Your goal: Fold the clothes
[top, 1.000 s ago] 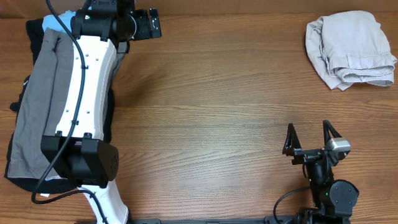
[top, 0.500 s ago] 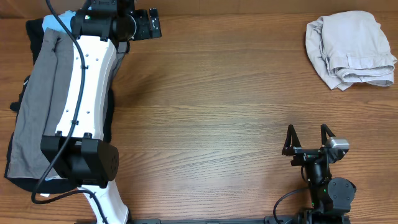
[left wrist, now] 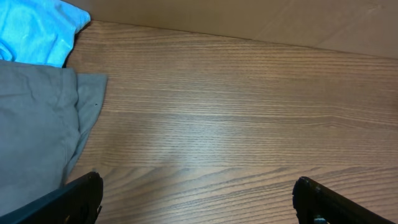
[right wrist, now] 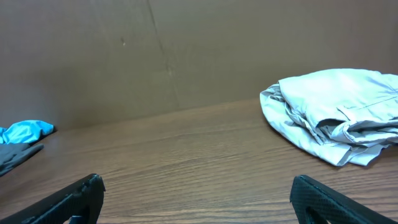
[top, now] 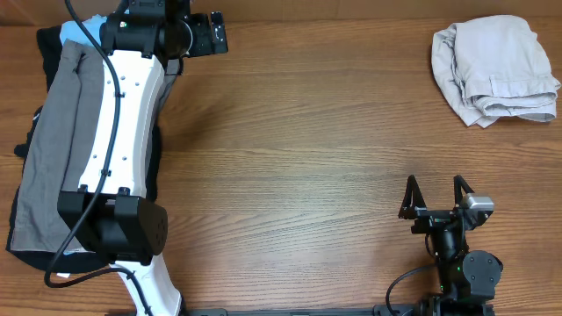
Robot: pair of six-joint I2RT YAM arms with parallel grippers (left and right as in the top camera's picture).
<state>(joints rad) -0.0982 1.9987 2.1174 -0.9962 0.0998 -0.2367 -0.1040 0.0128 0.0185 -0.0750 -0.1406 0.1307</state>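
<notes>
The pale beige shorts (top: 496, 70) lie bunched and folded over at the table's far right corner; the right wrist view shows them (right wrist: 336, 112) ahead and to the right. My right gripper (top: 433, 191) is open and empty near the front edge, well short of the shorts; in its wrist view (right wrist: 197, 182) only bare wood lies between the jaws. My left gripper (top: 211, 35) is at the far left back of the table. Its wrist view (left wrist: 198, 183) shows it wide open over bare wood, holding nothing.
A pile of clothes lies along the left edge under my left arm (top: 114, 132): grey shorts (top: 53, 132) (left wrist: 31, 130), a light blue garment (top: 72, 31) (left wrist: 34, 28) (right wrist: 25, 132) and dark fabric (top: 26, 250). A brown wall (right wrist: 186, 50) backs the table.
My right gripper has shifted very slightly toward the front edge. The left arm and the clothes have not moved.
</notes>
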